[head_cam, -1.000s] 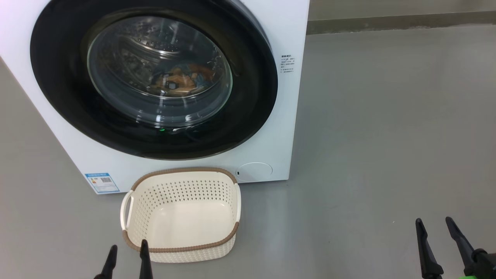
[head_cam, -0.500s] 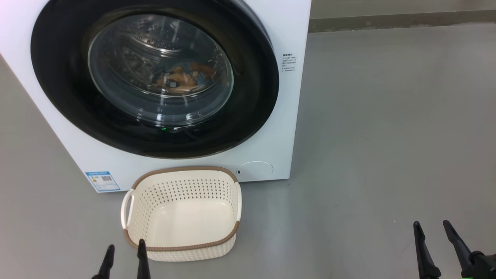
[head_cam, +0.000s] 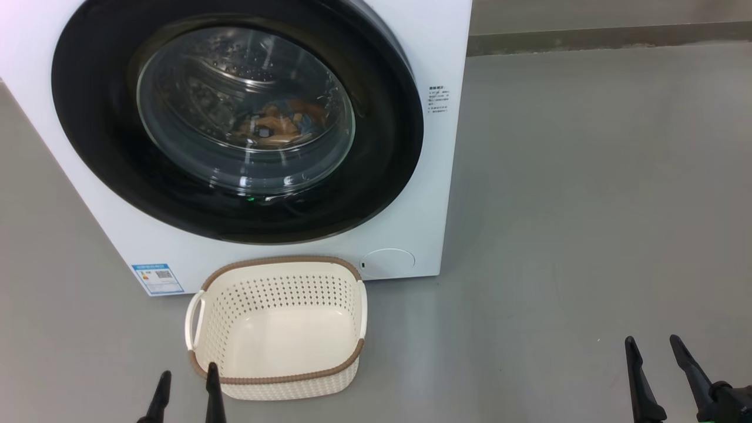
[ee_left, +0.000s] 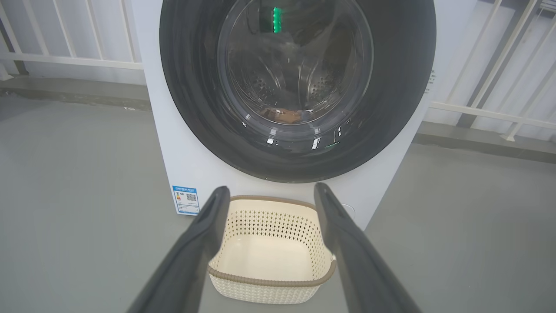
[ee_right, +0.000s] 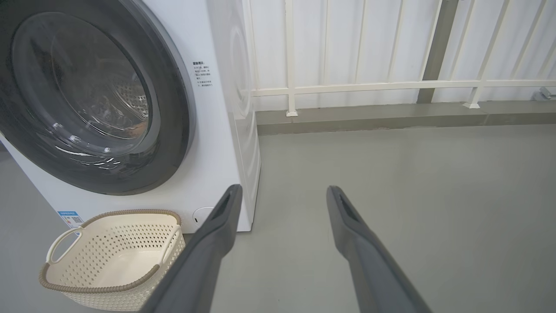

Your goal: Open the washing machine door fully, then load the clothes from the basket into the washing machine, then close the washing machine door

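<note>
Clothes (head_cam: 273,124) inside closed washing machine (head_cam: 423,235), basket (head_cam: 276,379) empty, left claw (head_cam: 188,370) and right claw (head_cam: 652,339) wide, empty.

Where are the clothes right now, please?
In the head view, the clothes lie inside the washing machine, behind its shut door, just beyond the empty basket.

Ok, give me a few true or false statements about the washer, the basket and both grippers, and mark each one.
1. The washing machine door is shut. True.
2. The basket stands on the floor in front of the washing machine. True.
3. The basket is full. False: it is empty; the clothes lie in the drum behind the glass.
4. The left gripper is shut on a basket handle. False: it is open and holds nothing.
5. The right gripper is open over bare floor. True.
</note>
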